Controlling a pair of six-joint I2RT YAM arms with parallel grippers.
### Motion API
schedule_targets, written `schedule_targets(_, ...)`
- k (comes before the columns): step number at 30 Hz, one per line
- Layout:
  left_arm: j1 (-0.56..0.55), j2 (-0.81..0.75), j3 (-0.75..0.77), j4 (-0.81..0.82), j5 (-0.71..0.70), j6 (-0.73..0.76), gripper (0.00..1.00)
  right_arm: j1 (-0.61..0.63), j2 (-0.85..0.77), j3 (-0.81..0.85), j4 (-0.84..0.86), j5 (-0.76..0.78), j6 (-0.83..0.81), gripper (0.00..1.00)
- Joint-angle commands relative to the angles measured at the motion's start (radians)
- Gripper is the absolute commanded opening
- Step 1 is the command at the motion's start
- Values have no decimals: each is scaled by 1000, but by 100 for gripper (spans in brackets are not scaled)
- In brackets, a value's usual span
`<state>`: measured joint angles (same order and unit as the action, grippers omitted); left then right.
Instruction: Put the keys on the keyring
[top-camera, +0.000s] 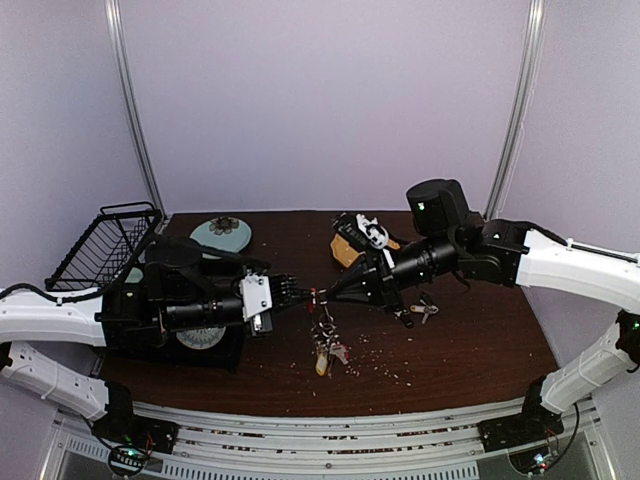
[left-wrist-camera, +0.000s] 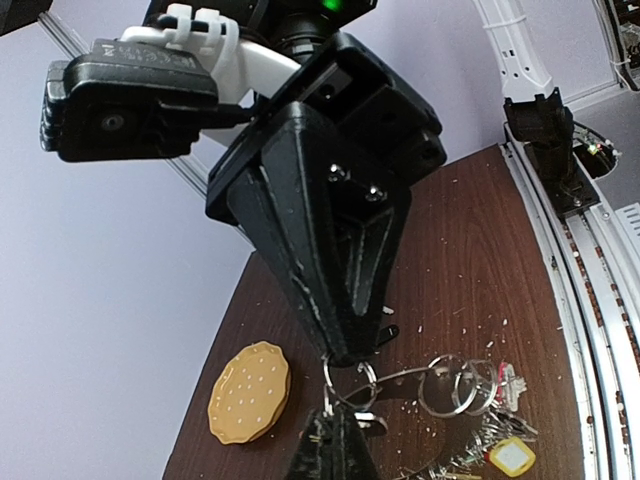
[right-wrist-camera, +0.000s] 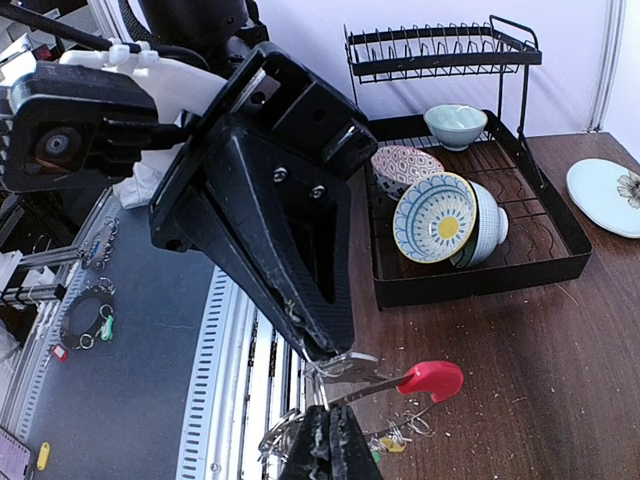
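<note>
While both arms are stretching toward the middle of the table (top-camera: 470, 350), the two pincers are meeting tip to tip just above it. The left pincer (top-camera: 306, 294) is lying level and pointing right, its jaws clenched to a point on a silver ring of the keyring (top-camera: 325, 335). The right pincer (top-camera: 328, 292) is pointing left at it, its jaws likewise pinched together on the same loop, so the two tips are sitting almost touching.

The red curved section (right-wrist-camera: 430, 380) is showing right beside those tips, with a thin wire running from it to the right pincer's end. The rest of the keyring is hanging below in a tangle of small rings and tags, and a yellow tag (left-wrist-camera: 510, 457) is lying at the bottom, down at the table. How many pieces are threaded in that bunch is too tangled to tell.

Loose keys (top-camera: 422, 312) are lying on the table just right of the bunch, beneath the right arm. Crumbs (top-camera: 375, 355) are scattered around the near middle. A black dish rack (top-camera: 100, 245) is standing at the far left with bowls (right-wrist-camera: 435, 220) propped inside, a pale plate (top-camera: 222, 235) is lying just right of it, and a tan disc (left-wrist-camera: 250, 392) is sitting at the far middle.
</note>
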<state>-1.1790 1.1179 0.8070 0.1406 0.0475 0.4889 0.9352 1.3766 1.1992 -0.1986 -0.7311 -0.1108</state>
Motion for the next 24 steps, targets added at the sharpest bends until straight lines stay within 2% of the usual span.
schedule_targets(1,-2,-7,-14,50,5,9,0,-15,-19,-7,60,-4,28,0)
schedule_targets(15,-1,6,-10,42,4,13,0,-35,-41,-34,123,-25,63,0)
schedule_targets(24,-1,-17,-14,67,-23,0,0,-35,-50,-23,15,-6,6,0)
